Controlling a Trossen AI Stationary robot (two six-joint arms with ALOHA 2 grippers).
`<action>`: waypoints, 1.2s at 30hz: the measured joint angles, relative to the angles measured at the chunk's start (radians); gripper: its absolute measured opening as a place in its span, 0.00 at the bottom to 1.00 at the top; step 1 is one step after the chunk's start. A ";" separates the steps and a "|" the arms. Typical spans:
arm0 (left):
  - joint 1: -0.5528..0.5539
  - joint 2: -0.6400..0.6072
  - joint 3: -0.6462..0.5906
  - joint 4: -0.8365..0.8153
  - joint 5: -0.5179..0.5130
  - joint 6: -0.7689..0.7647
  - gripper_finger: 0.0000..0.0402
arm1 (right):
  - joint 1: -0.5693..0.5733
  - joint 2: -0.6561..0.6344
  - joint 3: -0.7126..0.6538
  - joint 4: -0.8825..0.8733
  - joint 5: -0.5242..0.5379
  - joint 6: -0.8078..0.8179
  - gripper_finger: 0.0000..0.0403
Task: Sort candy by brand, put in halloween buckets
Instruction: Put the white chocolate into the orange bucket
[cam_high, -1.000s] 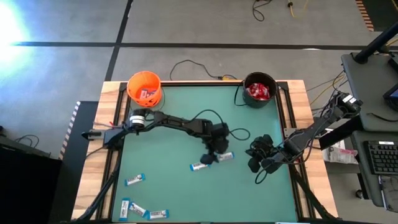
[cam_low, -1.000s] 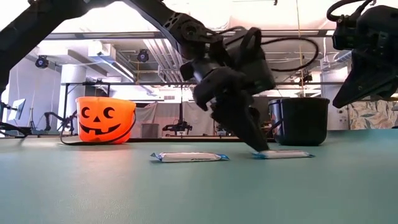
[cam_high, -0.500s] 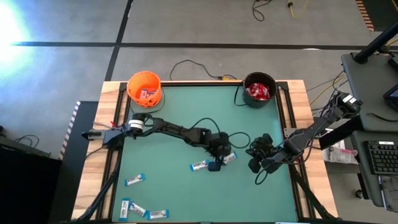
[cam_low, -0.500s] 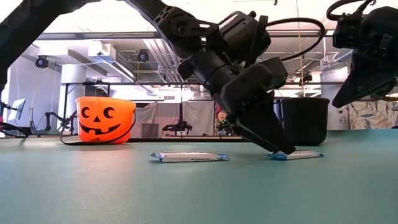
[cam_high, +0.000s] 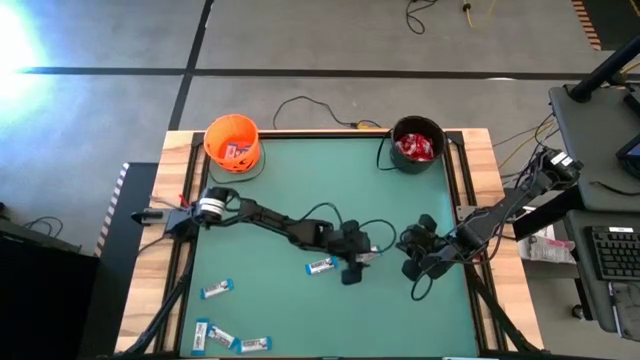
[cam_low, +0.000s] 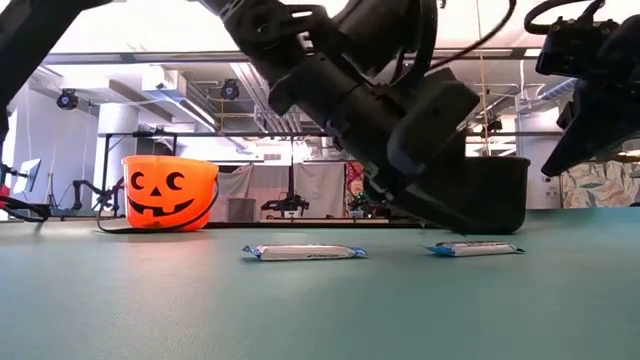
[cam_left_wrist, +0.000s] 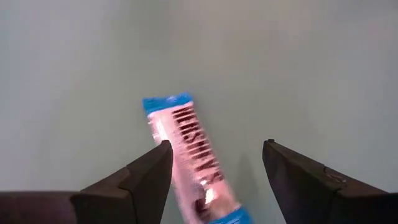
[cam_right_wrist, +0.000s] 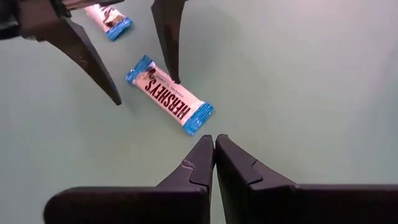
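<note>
1. Six blue-and-white bars lie on the green table (cam_high: 270, 190). We log two near mid-table, and four toward the edge farthest from the orange bucket (cam_high: 232, 142); bare mat lies between.
2. Partly hidden: the black bucket (cam_high: 417, 144), behind the left arm in the low view; red packets (cam_high: 417, 148) show inside in the high view.
3. Left gripper (cam_left_wrist: 214, 165): fingers spread wide, empty, straddling one bar (cam_left_wrist: 193, 155).
4. Right gripper (cam_right_wrist: 214, 152): fingers pressed together, empty, just beside that bar (cam_right_wrist: 171, 102).
</note>
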 joint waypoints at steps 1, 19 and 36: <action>-0.004 0.000 -0.010 0.030 -0.005 -0.010 0.58 | 0.000 0.000 0.000 0.000 -0.003 -0.013 0.02; -0.035 0.016 -0.129 0.254 -0.229 -0.077 0.58 | 0.000 0.000 -0.008 -0.008 -0.005 -0.063 0.02; -0.117 0.062 -0.052 0.256 -0.358 -0.140 0.74 | 0.098 0.000 -0.013 -0.013 0.106 -0.073 0.02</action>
